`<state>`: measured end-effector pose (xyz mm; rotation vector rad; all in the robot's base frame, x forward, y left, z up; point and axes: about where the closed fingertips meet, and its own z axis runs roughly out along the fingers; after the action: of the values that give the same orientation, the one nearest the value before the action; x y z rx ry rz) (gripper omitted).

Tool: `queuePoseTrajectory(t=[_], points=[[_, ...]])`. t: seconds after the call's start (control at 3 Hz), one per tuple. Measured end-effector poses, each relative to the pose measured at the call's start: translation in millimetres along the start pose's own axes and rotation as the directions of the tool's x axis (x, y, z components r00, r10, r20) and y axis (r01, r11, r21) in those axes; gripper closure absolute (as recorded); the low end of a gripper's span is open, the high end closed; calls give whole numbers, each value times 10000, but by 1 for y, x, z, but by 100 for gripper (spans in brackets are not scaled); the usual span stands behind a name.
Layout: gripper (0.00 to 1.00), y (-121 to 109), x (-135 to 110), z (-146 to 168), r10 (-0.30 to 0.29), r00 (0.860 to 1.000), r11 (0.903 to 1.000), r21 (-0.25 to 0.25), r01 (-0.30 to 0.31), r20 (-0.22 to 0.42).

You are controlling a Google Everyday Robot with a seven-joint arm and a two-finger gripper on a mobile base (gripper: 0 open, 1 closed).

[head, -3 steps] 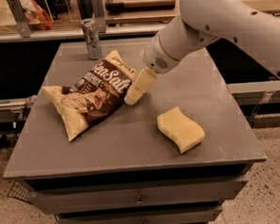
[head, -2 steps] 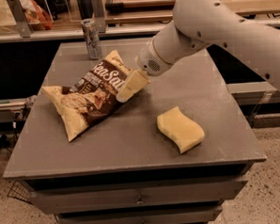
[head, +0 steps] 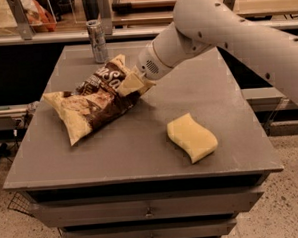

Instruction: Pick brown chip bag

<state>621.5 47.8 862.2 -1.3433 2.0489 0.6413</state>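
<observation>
The brown chip bag lies on the grey table at its left middle. It has a dark brown centre, cream-yellow ends and white lettering. My gripper reaches in from the upper right on the white arm. It sits low over the bag's upper right end, by the lettering, and covers part of it.
A pale yellow wavy sponge lies on the table's right front. A silver can stands at the back left, just behind the bag. The table's front edge has drawers below. Shelving runs along the back.
My gripper has moved left and down, from beside the bag's right edge onto its upper right end. The bag has crumpled and shifted slightly; the sponge and the can have not moved.
</observation>
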Motion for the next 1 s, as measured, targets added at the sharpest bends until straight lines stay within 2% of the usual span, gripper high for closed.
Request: queuePoseTrajectory(t=[0.33,0.67,1.0], points=[[92,10,-10,-18,543,9983,9985,-108,-541,197],[100,22,-28,-46,844,9911,9960,-376,-809,1026],[100,34,-71,-98,1149,9544,9908,-1015,-900,2755]])
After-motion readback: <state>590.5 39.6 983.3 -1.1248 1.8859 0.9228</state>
